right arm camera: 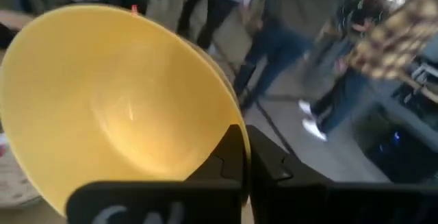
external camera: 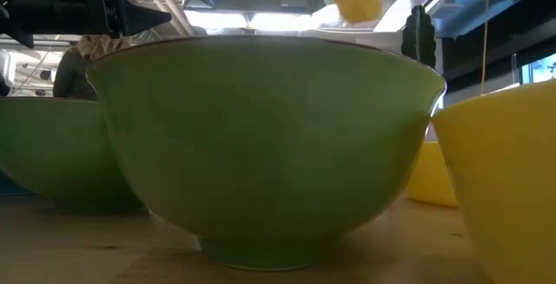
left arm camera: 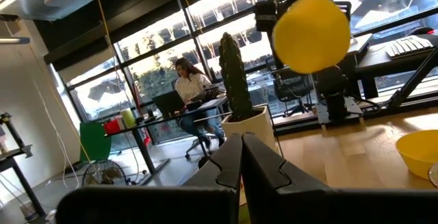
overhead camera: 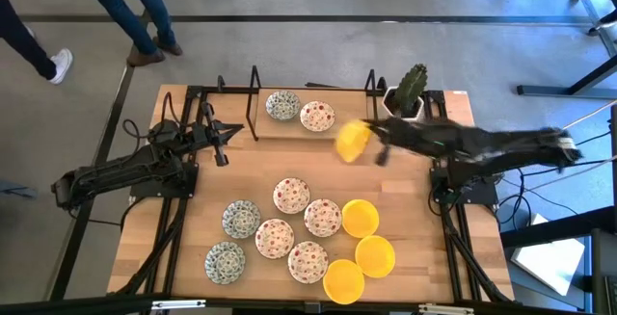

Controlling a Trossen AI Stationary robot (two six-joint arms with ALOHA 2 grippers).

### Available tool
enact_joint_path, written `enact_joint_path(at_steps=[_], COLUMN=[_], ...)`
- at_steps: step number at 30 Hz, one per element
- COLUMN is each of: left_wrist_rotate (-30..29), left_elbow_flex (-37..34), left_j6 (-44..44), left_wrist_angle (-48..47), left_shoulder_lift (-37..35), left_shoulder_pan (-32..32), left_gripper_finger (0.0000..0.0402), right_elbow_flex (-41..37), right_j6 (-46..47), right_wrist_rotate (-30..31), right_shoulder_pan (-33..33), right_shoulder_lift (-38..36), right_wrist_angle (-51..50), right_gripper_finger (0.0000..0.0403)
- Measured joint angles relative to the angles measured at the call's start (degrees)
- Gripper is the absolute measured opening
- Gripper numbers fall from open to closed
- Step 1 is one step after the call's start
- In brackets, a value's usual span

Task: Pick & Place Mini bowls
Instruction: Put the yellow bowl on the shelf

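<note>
A plain yellow round mini bowl (overhead camera: 352, 141) hangs tilted in the air above the far part of the wooden counter (overhead camera: 183, 257), its rim pinched between the closed fingers of the right pincer (overhead camera: 371, 138), just beside a red-speckled white bowl (overhead camera: 317, 116) and a green-patterned white bowl (overhead camera: 282, 105) sitting at the far edge. Three more yellow bowls (overhead camera: 361, 217), four speckled ones (overhead camera: 291, 196) and two patterned ones (overhead camera: 240, 219) cluster toward the near edge. The left pincer (overhead camera: 224, 137) is closed on nothing above the far left corner, and a white square pot with a green cactus (overhead camera: 409, 92) stands at the far right corner.
</note>
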Motion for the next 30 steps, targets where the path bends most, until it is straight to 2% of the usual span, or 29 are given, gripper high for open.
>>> enact_joint_path(at_steps=[5,12,16,21,30], left_wrist_rotate=[0.0,0.0,0.0,0.0,-0.2], left_elbow_flex=[0.0,0.0,0.0,0.0,0.0], left_j6=[0.0,0.0,0.0,0.4,2.0], left_wrist_angle=[0.0,-0.2,-0.2,-0.6,-1.3], left_shoulder_lift=[0.0,0.0,0.0,0.0,0.0], left_shoulder_pan=[0.0,0.0,0.0,0.0,0.0], left_gripper_finger=[0.0004,0.0004,0.0004,0.0004,0.0004], right_elbow_flex=[22.2,50.7,62.5,68.9,70.5], right_j6=[-1.3,-4.1,-4.5,-9.1,-16.2], right_wrist_rotate=[-1.7,-1.9,-3.9,-8.6,-15.2], right_shoulder_pan=[-5.2,-15.9,-22.3,-28.9,-38.9], right_shoulder_lift=[15.1,32.7,40.5,48.6,57.0], right_wrist_angle=[-13.8,-35.5,-43.9,-49.0,-52.5], right_gripper_finger=[0.0002,0.0002,0.0002,0.0002,0.0002])
